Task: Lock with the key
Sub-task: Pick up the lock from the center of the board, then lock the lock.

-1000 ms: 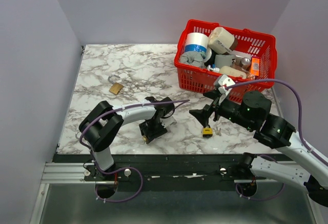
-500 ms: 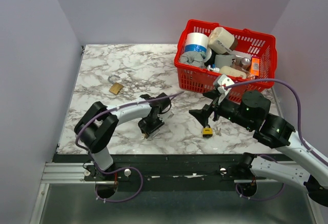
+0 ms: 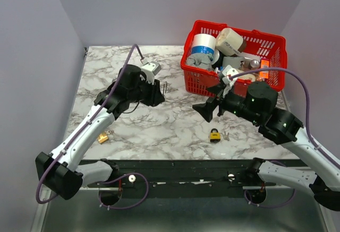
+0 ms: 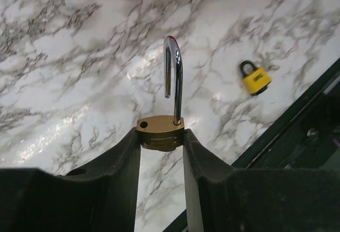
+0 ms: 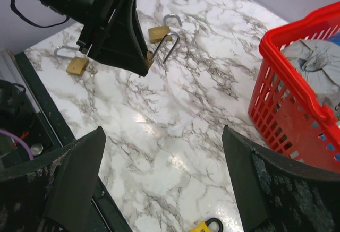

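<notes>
Place: a robotics lab test cell, built for tabletop handling trials.
Enclosure: plain lavender walls (image 3: pixel 159 9) box in a marble-patterned table (image 3: pixel 175 126) on three sides.
Rig: left arm (image 3: pixel 90 128) and right arm (image 3: pixel 289 131) rise from a black rail (image 3: pixel 180 169) at the near edge, purple cables (image 3: pixel 287 71) trailing.
Props: brass padlock (image 4: pixel 161 132), yellow padlock (image 3: pixel 214 135), red basket (image 3: pixel 197 83) of assorted items.

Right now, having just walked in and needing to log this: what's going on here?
The left gripper is holding a brass padlock clear of the marble table, its shackle swung open. The right gripper hangs open and empty above the table, near a small yellow padlock lying there. Neither gripper holds a key, so the locking is not yet done.
</notes>
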